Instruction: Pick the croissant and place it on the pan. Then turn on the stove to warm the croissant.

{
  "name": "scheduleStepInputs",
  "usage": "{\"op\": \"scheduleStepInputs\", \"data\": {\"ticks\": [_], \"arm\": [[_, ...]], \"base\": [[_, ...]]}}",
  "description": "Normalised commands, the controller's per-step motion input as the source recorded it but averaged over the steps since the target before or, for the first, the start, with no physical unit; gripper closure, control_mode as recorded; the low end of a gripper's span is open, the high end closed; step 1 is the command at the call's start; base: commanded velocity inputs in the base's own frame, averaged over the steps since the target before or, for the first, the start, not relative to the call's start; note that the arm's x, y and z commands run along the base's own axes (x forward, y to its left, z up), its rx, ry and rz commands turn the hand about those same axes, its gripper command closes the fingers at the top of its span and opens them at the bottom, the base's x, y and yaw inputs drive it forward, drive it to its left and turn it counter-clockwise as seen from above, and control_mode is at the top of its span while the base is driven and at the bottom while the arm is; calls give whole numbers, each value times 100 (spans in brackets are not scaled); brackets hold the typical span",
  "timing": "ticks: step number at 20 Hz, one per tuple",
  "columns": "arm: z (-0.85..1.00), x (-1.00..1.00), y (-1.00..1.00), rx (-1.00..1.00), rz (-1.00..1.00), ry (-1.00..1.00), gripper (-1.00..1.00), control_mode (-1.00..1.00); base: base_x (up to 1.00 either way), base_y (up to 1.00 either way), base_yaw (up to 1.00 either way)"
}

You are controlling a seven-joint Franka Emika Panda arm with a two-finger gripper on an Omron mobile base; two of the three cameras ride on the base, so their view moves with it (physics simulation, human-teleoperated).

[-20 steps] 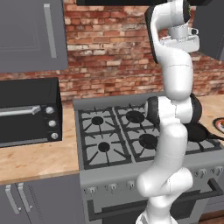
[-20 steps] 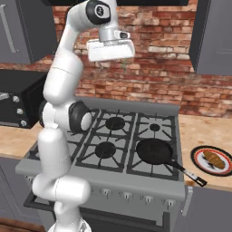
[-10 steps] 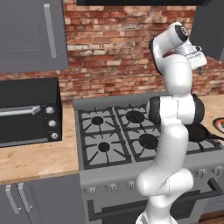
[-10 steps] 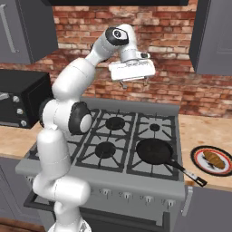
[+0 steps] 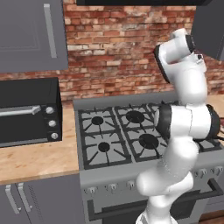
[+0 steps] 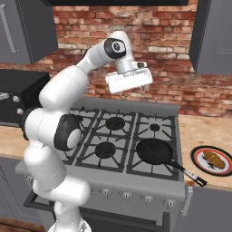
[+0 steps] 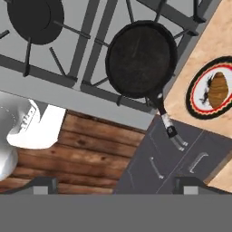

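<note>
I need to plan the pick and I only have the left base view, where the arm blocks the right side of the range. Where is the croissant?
Observer: The croissant lies on a red-rimmed plate on the counter right of the stove.
Operator: And the pan?
Observer: The pan sits on the front right burner, empty, handle toward the plate.
Operator: Where's the gripper?
Observer: High above the stove's front edge, the hand view shows nothing between its fingertips.
</note>
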Motion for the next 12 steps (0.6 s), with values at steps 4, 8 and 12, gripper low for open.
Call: {"op": "scheduleStepInputs", "data": {"ticks": [4,8,12], "arm": [[-100,-67,-11,1,5,-54,-100,-100],[-78,-39,-66,-2,1,-42,-100,-100],[-22,4,-100,0,0,-29,-100,-100]], "base": [[0,0,0],[0,0,0],[0,0,0]]}}
